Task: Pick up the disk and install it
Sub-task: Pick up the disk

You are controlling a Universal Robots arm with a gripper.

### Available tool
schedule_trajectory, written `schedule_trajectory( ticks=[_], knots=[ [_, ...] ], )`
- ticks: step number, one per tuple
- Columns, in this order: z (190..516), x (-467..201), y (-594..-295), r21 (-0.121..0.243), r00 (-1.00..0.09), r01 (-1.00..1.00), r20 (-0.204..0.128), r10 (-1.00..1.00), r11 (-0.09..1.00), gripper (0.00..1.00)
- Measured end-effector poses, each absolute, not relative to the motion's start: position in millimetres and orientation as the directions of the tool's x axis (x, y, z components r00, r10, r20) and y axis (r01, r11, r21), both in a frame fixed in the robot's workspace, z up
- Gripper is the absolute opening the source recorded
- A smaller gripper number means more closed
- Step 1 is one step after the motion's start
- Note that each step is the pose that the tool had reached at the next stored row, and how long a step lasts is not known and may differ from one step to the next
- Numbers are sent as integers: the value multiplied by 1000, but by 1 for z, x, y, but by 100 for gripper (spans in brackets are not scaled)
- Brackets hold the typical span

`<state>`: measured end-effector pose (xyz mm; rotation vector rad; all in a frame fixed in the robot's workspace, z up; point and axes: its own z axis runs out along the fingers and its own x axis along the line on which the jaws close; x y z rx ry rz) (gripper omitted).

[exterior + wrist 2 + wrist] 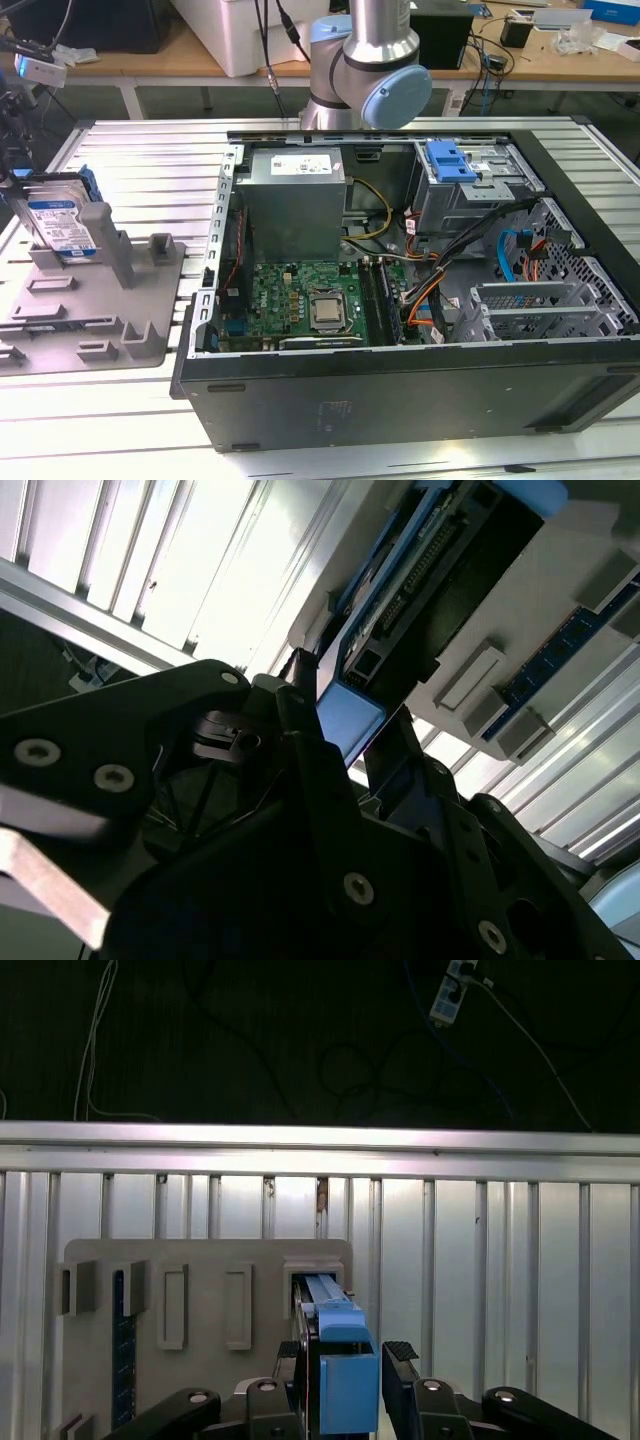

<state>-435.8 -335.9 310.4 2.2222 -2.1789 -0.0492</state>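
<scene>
No legible print anywhere, not even on the disk [60, 225].

The disk [60, 225] has a smooth blue plastic frame; the table [130, 150] is ribbed, shiny metal

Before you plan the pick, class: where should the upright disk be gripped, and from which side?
Probably best to grip the disk by its exposed upper edge, on the blue carrier frame, pinching across its two flat faces and coming down from above. It stands on edge in the grey holder, which covers its lower edge.
</scene>
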Motion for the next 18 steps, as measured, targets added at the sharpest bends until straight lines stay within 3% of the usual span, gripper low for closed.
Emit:
schedule_trajectory(
  ticks=[9, 10, 18],
  knots=[
    [310, -436, -337, 39, 20, -999, -5, -1000, -20, 46],
    [310, -436, -337, 39, 20, -999, -5, -1000, -20, 53],
    [310, -437, -339, 39, 20, -999, -5, -1000, -20, 53]
  ],
)
